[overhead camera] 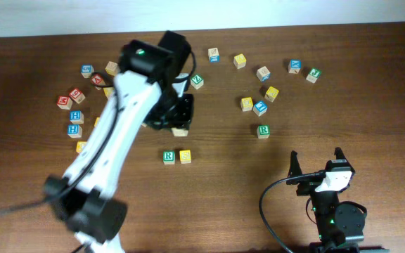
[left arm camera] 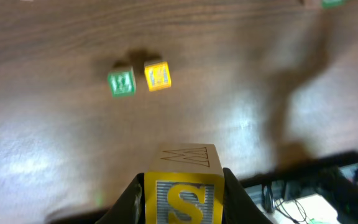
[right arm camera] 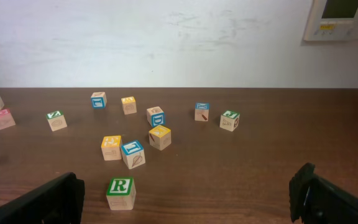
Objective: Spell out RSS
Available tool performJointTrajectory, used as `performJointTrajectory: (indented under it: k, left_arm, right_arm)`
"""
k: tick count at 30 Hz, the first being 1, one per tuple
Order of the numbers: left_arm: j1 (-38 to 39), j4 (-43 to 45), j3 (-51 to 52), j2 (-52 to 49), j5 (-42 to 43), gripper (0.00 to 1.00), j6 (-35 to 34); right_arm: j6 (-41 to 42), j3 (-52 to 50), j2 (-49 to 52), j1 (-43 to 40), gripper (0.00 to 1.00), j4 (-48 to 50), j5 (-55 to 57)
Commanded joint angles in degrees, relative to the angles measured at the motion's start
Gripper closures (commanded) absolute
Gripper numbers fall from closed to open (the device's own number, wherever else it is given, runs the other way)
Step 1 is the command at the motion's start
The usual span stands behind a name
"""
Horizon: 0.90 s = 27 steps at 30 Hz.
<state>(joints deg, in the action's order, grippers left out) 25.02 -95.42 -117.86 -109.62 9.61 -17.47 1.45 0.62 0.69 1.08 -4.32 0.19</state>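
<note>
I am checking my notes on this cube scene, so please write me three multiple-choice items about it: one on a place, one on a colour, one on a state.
1. In the overhead view, where is the yellow cube in relation to the R cube next to it?
A. on its right
B. on its left
C. stacked on it

2. What colour frames the S on the S cube in the left gripper?
A. red
B. yellow
C. blue

3. How is the right gripper?
A. shut on a cube
B. shut, empty
C. open, empty

Answers:
1 A, the two stand side by side on the table, yellow on the right.
2 B, the left wrist view shows a yellow border around the S.
3 C, its fingers stand wide apart and hold nothing.
</note>
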Motion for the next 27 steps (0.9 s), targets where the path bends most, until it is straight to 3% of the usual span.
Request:
performJointTrajectory:
  k: [1,7,13,20,27]
  left_arm:
    - [0.4,-1.3,0.9,9.4,-0.8,0.78,0.9]
    - [2.2,-0.9,11.7,21.9,-0.8,0.76,-0.6]
    - [5.8,17.3,32.2,28.9,2.3,0.72,-8.7]
    - [9.7,47.5,50.5,24.2,5.4,0.73,-15.8]
    - [12.0,55.3,52.2,10.7,-0.2,0.75,-17.9]
  right_arm:
    - [0.3,-0.3,-0.3,-0.4,0.02,-0.4,0.5]
    - [0.3,-0.3,-0.3,-0.4,0.02,-0.4,0.5]
    - [0.3,-0.3,-0.3,-0.4,0.02,-0.4,0.5]
    - [0.3,-0.3,-0.3,-0.4,0.02,-0.4,0.5]
    - [0.3,-0.3,-0.3,-0.4,0.02,-0.4,0.5]
